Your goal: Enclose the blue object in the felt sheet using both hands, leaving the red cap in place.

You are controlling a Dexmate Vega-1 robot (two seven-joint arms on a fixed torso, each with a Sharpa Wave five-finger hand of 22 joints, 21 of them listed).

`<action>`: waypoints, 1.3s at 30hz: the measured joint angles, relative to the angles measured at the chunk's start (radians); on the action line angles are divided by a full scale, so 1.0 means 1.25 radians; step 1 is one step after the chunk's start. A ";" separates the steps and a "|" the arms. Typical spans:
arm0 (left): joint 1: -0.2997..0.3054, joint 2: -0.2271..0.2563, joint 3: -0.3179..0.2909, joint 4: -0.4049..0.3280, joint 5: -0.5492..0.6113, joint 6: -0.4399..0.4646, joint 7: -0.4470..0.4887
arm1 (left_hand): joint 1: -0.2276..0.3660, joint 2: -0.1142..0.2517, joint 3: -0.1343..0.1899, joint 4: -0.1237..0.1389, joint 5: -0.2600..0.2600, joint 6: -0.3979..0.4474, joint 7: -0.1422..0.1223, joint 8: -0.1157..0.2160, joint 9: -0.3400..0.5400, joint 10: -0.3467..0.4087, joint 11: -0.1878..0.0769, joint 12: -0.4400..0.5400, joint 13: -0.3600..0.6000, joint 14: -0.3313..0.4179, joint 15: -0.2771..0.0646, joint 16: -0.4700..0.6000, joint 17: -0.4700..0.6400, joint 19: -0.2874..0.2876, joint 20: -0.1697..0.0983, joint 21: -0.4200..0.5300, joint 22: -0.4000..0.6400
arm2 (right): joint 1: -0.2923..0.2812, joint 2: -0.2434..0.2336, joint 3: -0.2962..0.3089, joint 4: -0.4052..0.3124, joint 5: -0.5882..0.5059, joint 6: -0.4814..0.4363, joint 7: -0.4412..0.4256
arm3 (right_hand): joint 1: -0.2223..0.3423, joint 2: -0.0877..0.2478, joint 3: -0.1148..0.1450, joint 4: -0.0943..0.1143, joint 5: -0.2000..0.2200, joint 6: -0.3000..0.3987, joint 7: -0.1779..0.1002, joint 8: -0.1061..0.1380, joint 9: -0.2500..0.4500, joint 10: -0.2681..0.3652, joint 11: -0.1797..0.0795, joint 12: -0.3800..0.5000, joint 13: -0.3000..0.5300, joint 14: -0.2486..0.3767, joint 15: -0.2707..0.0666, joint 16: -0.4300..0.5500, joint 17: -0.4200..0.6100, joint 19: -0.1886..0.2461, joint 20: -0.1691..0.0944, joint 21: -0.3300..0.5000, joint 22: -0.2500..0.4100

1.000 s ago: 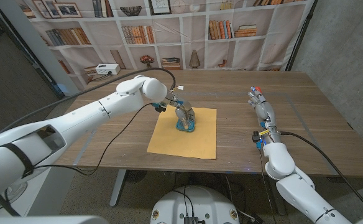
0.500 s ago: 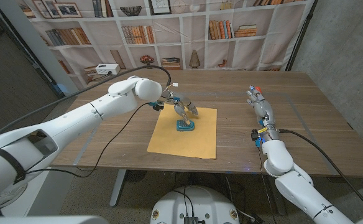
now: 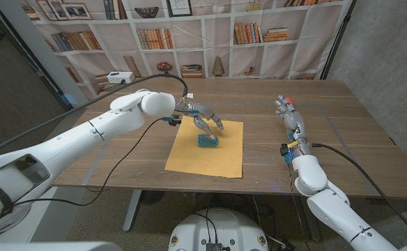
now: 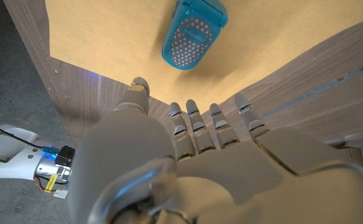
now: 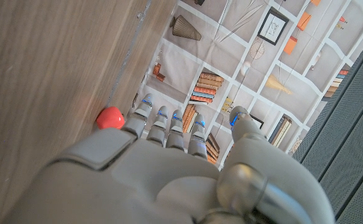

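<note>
A blue object (image 3: 208, 141) with a dotted face lies on the yellow felt sheet (image 3: 221, 159) at mid-table. The left wrist view shows the blue object (image 4: 194, 34) on the felt sheet (image 4: 101, 31) too. My left hand (image 3: 203, 120) hovers just above and behind it, fingers spread, holding nothing; in its own wrist view the left hand (image 4: 194, 149) is clear of the object. My right hand (image 3: 291, 120) hovers above the table to the right of the sheet, fingers straight and empty. A red cap (image 5: 110, 117) sits on the wood at the fingertips of the right hand (image 5: 169, 155).
The wooden table (image 3: 329, 111) has bare wood between the felt sheet and my right hand and on the far side. A bookshelf backdrop (image 3: 189, 35) stands behind the table. A white box (image 3: 120, 77) sits at the table's far left corner.
My left hand has let go of the blue object, lifted off it and drawn back a little to the left. The object now lies free on the felt. The right hand has barely moved.
</note>
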 measured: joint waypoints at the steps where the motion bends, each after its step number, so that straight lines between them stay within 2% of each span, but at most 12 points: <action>1: 0.007 0.006 -0.004 -0.009 0.006 -0.003 0.007 | 0.000 0.000 -0.001 -0.001 0.000 0.003 -0.003 0.000 0.000 0.003 -0.003 0.000 0.001 0.003 -0.003 0.000 0.000 0.000 0.000 0.000 0.000 | 0.000 0.000 -0.001 -0.001 -0.001 0.000 -0.001 | 0.000 0.000 0.000 0.000 0.000 0.000 0.000 0.000 0.000 0.000 0.000 0.000 0.000 0.000 0.000 0.000 0.000 0.000 0.000 0.000 0.000; 7: 0.037 0.035 -0.023 -0.059 0.039 -0.015 0.025 | -0.006 -0.006 -0.008 -0.008 0.000 0.019 -0.015 0.003 0.004 0.010 -0.010 0.006 0.002 0.007 -0.007 0.000 -0.007 0.012 -0.006 -0.003 0.000 | -0.006 0.001 -0.002 -0.005 -0.005 0.002 -0.007 | 0.000 0.000 0.000 0.000 0.000 0.000 0.000 0.000 0.000 0.000 0.000 -0.005 0.000 0.000 0.000 0.000 0.000 0.000 0.000 -0.006 0.000; 11: 0.053 0.051 -0.034 -0.088 0.062 -0.019 0.026 | -0.010 -0.021 -0.012 -0.012 0.005 0.039 -0.027 0.009 0.004 0.019 -0.019 0.012 0.004 0.006 -0.009 0.000 -0.011 0.015 -0.009 -0.009 0.000 | -0.012 0.001 -0.002 -0.006 -0.007 0.008 -0.010 | -0.002 0.002 0.000 0.000 0.000 0.000 0.000 0.000 0.000 0.000 0.000 -0.005 0.000 0.000 0.000 0.000 0.000 0.000 0.000 -0.006 0.000; 15: 0.069 0.068 -0.045 -0.122 0.090 -0.021 0.022 | -0.005 -0.026 -0.015 -0.015 0.007 0.044 -0.024 0.009 0.004 0.017 -0.020 0.012 0.004 0.007 -0.016 0.000 -0.015 0.016 -0.010 -0.012 0.000 | -0.019 0.003 -0.002 -0.008 -0.009 0.016 -0.013 | -0.002 0.002 0.000 0.000 0.000 0.000 0.000 0.000 0.000 0.000 0.000 -0.005 0.000 0.000 0.000 0.000 0.000 0.000 0.000 -0.006 0.000; 25: 0.087 0.093 -0.055 -0.201 0.164 0.002 -0.064 | -0.014 -0.035 -0.024 -0.015 0.015 0.042 -0.021 0.006 0.007 0.020 -0.019 0.023 0.008 0.003 -0.020 0.005 -0.015 0.016 -0.010 -0.021 0.000 | -0.034 0.008 -0.002 -0.007 -0.012 0.037 -0.017 | -0.008 0.008 0.000 0.000 0.000 0.000 0.000 0.000 0.000 0.000 0.000 -0.005 0.000 0.004 0.004 0.000 0.002 0.000 0.000 -0.006 0.000; 29: 0.096 0.105 -0.057 -0.239 0.204 0.011 -0.109 | -0.016 -0.039 -0.027 -0.018 0.015 0.054 -0.023 0.009 0.007 0.030 -0.027 0.029 0.011 0.006 -0.023 0.005 -0.019 0.016 -0.010 -0.025 0.000 | -0.039 0.013 -0.002 0.002 -0.012 0.049 -0.018 | -0.008 0.008 0.000 0.000 0.000 0.000 0.000 0.000 0.000 0.000 0.000 -0.005 0.000 0.004 0.004 0.000 0.002 0.000 0.000 -0.006 0.000; 39: 0.126 0.132 -0.073 -0.306 0.282 0.011 -0.166 | -0.003 -0.052 -0.034 -0.025 0.026 0.058 -0.027 0.009 0.011 0.030 -0.027 0.029 0.012 0.006 -0.023 0.005 -0.022 0.016 -0.010 -0.033 0.000 | -0.044 0.027 -0.004 0.030 -0.012 0.083 -0.018 | -0.008 0.008 -0.003 0.004 0.000 0.000 0.000 0.000 0.000 0.000 0.000 -0.005 0.000 0.004 0.004 0.000 0.002 0.000 0.000 -0.006 0.000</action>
